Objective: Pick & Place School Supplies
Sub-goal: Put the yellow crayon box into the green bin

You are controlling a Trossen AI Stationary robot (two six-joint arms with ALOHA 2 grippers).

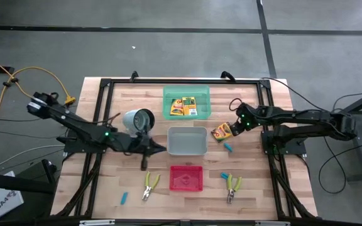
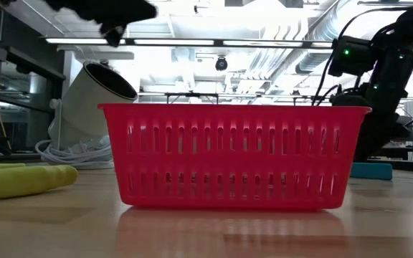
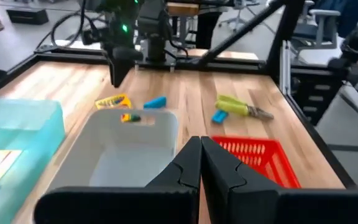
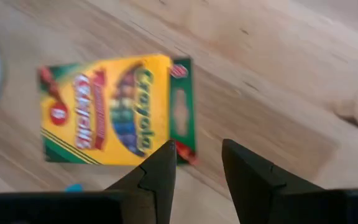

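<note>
A yellow crayon box (image 1: pixel 220 132) (image 4: pixel 110 109) lies flat on the table, right of the grey tray (image 1: pixel 187 142). My right gripper (image 1: pixel 231 127) (image 4: pixel 197 146) hovers open above the box's right end and points steeply down, with nothing between its fingers. My left gripper (image 1: pixel 163 149) (image 3: pixel 201 148) is shut and empty at the grey tray's left side, above the table. Two more crayon boxes (image 1: pixel 183 106) lie in the green tray (image 1: pixel 168 94). Two pliers with yellow-green handles (image 1: pixel 149 185) (image 1: pixel 232 187) and light-blue pieces (image 1: pixel 124 198) (image 1: pixel 229 148) (image 1: pixel 224 175) lie on the table.
A red tray (image 1: pixel 186 178) (image 2: pixel 235 154) stands near the front middle. A white camera-like cylinder (image 1: pixel 137 120) with cables stands left of the grey tray, beside my left arm. A black frame (image 1: pixel 181 81) borders the table.
</note>
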